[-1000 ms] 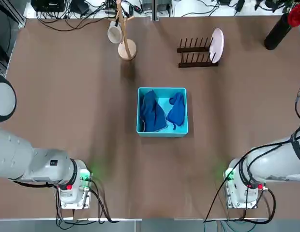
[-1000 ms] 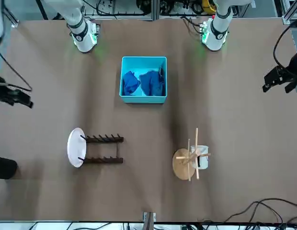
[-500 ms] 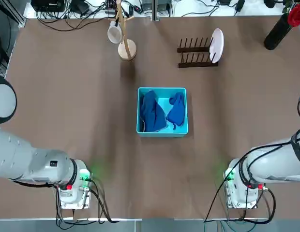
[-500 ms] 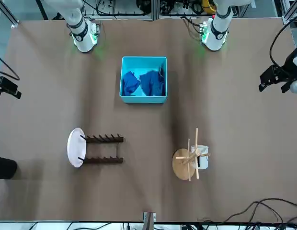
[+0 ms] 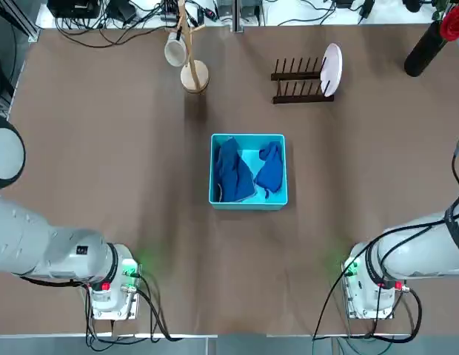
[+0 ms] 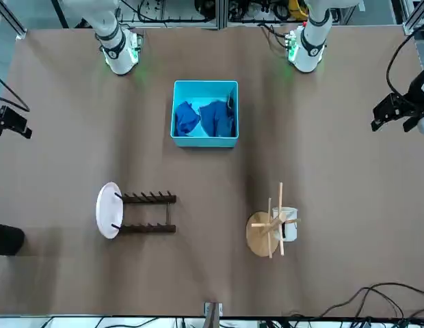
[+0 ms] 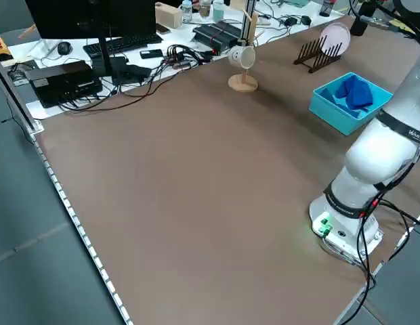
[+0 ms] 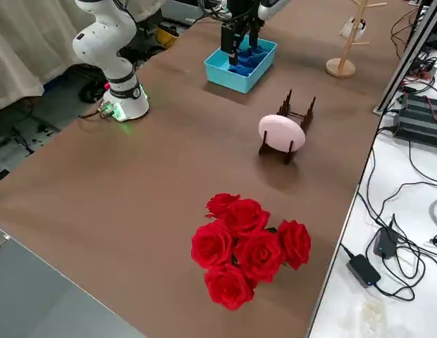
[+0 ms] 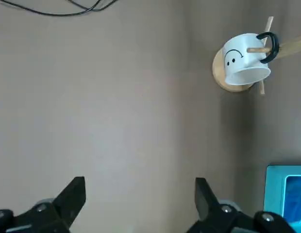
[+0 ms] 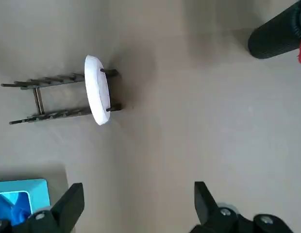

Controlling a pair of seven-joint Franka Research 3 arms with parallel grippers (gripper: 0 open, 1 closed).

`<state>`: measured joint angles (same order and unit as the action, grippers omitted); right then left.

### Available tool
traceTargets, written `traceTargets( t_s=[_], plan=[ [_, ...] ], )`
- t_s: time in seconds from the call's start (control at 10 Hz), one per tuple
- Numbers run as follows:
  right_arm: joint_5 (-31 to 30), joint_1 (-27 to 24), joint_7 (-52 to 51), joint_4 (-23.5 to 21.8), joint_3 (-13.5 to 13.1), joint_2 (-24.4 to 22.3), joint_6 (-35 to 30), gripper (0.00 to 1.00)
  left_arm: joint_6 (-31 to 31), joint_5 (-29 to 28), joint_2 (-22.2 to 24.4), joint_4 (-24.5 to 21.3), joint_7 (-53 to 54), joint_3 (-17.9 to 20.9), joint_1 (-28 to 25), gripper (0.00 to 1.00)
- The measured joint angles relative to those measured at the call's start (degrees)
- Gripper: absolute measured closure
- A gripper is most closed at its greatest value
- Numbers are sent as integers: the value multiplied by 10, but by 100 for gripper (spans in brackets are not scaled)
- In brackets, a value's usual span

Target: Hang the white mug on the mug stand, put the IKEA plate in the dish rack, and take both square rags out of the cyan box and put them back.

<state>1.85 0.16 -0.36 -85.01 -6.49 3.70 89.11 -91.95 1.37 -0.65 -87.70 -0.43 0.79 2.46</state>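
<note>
The white mug (image 5: 175,50) hangs on a peg of the mug stand (image 5: 192,74) at the table's far side, also seen as mug (image 9: 245,65) in the left wrist view. The IKEA plate (image 5: 332,68) stands on edge in the right end of the dish rack (image 5: 297,81). Both dark-blue square rags (image 5: 232,171) (image 5: 271,168) lie inside the cyan box (image 5: 248,137) at mid-table. My left gripper (image 6: 395,113) hovers open near the table's left side. My right gripper (image 6: 10,123) hovers open by the right edge. Neither holds anything.
A black vase (image 5: 426,44) with red roses (image 8: 247,246) stands at the far right corner. Cables and electronics (image 5: 104,15) lie beyond the far edge. The arm bases (image 5: 111,285) (image 5: 370,285) sit at the near edge.
My right gripper has risen slightly near the table's right edge. The left gripper has shifted only slightly. Mug, plate, rags and box have stayed where they were.
</note>
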Motion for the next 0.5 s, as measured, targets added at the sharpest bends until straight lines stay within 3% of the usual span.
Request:
traceTargets(
  t_s=[0.5],
  plan=[
    [0,5,0,0,0,0,0,0,0,0,0,-7,-9,2,-13,1]
  ],
)
